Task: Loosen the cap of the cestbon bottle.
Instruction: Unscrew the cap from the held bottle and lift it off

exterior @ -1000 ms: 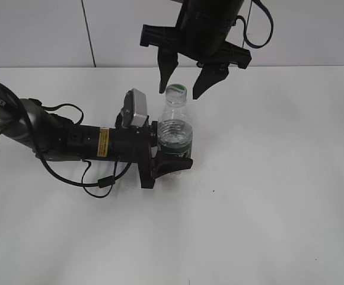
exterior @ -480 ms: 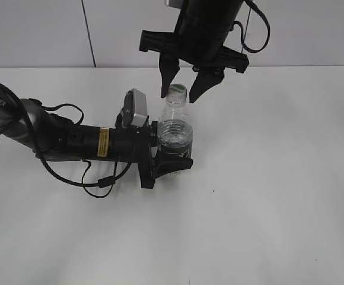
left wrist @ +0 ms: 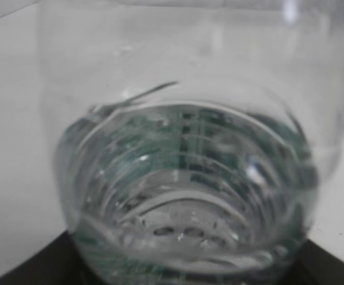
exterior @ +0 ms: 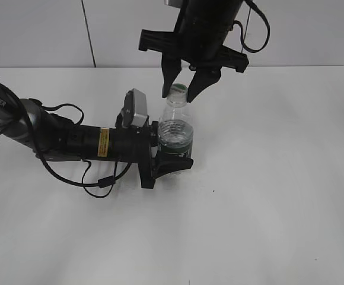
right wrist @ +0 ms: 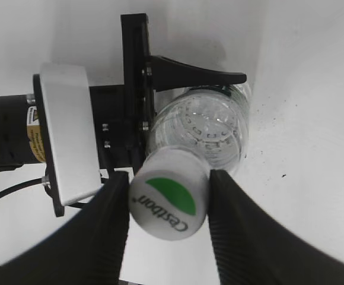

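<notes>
Exterior view shows a wide white table filling most of the frame, matte and softly lit, with a few tiny dark specks. Behind it runs a pale grey wall with two dark vertical seams.

Next in size, the left arm lies low along the table from the left edge, cables looping beside it. Its gripper is clamped on the lower body of the bottle, jaws partly open to that width, one on either side of the green label. The bottle stands upright near the table's middle, part filled with water.

From above, the right gripper hangs straight down over the bottle's neck. In the right wrist view its ribbed fingers flank the white cap, half open; whether they are pressing on it, I cannot tell. The cap sits on the neck, green leaf mark upward.
</notes>
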### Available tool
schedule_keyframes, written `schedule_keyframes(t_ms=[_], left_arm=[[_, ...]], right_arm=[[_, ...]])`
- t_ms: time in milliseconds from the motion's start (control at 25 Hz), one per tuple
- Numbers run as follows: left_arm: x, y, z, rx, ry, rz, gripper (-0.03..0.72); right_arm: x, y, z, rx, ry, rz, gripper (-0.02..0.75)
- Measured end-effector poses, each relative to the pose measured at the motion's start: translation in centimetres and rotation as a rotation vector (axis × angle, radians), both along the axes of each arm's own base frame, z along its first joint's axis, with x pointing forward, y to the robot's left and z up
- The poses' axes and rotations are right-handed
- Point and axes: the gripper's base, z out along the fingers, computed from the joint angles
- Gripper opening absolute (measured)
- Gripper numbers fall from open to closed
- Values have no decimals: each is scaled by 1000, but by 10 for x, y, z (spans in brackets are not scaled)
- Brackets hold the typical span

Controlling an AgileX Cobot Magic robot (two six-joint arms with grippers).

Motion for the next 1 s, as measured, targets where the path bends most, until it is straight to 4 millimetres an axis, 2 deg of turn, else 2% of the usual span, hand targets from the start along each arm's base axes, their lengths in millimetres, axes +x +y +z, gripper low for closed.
schedule_keyframes(t_ms=[200,360,680,1000], left_arm=[[0,0,0,1,0,1,404],[0,0,0,1,0,1,404],[-1,0,0,6,-3,-11,404],[-1,0,0,4,-11,-20,404]], right_arm=[[0,0,0,-1,-4,11,307],[0,0,0,-9,-33,96,307],[-1,1,0,-46,-206,605,307],[-1,2,1,-74,-345,1001,307]])
